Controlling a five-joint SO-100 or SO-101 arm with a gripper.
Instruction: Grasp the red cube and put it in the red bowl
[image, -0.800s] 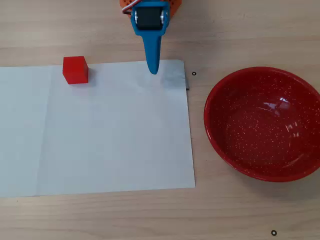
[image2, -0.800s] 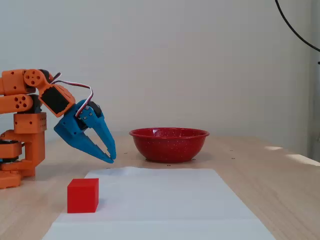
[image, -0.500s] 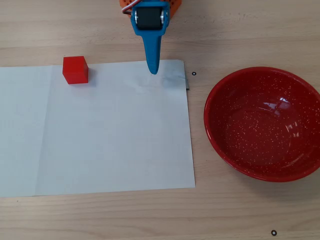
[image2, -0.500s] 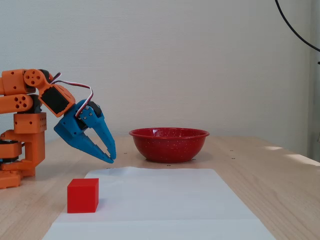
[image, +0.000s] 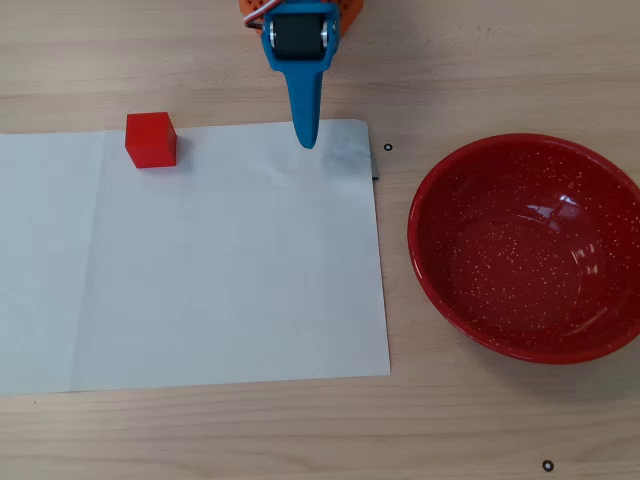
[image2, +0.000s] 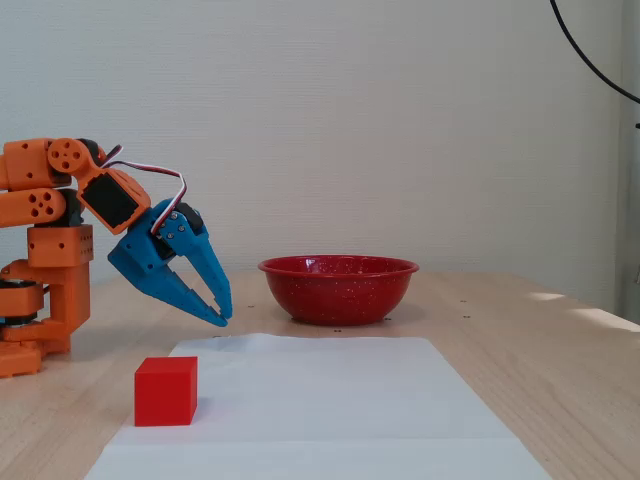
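The red cube (image: 151, 139) sits on the white paper sheet (image: 200, 260) near its far left edge; in the fixed view the cube (image2: 166, 391) stands in front. The red bowl (image: 530, 247) with white speckles sits empty on the wood to the right of the paper; it shows in the fixed view (image2: 338, 288) too. My blue gripper (image: 306, 138) hangs above the paper's far edge, to the right of the cube and apart from it. In the fixed view the gripper (image2: 222, 317) points down with its fingertips together, shut and empty.
The orange arm base (image2: 45, 270) stands at the left in the fixed view. The wooden table (image: 480, 420) surrounds the paper. Small black marks (image: 388, 148) dot the wood.
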